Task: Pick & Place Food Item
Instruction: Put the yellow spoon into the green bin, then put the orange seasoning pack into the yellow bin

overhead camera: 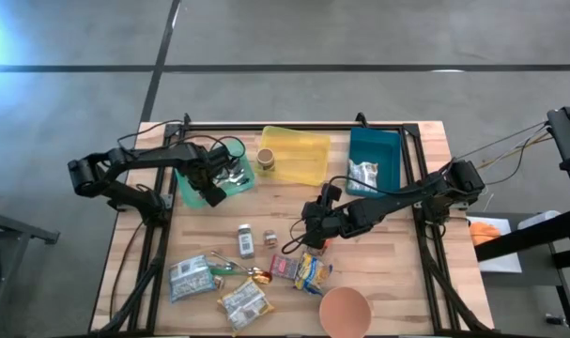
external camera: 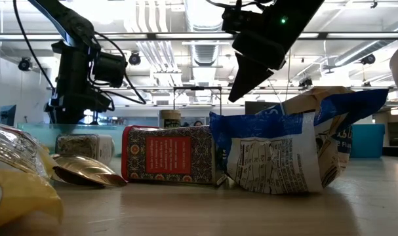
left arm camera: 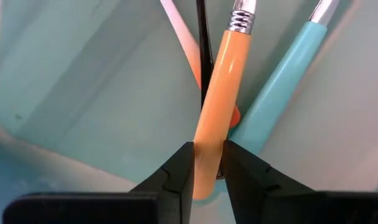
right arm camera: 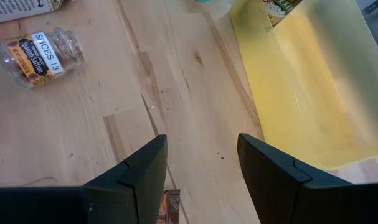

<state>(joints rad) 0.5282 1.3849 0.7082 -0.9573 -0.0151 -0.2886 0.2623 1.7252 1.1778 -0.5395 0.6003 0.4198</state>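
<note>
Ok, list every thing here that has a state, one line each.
Left claw: over the green bin, fingers either side of an orange handle.
Right claw: open, empty, above bare wood.
Yellow bin: holds a jar, upright.
Blue bin: holds a packet.
Spice jar: lying on its side.
Pink bowl: upright, empty.

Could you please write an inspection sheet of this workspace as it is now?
Surface: wooden table, partly covered.
Job's things: snack packets, spice jar, red box.
Clutter: green bin with utensils, yellow bin, blue bin, bowl.
Grippers: left gripper in green bin, jaws around orange handle; right gripper open above table.
Cables: on arms and frame.
Surroundings: grey floor; no person seen.
</note>
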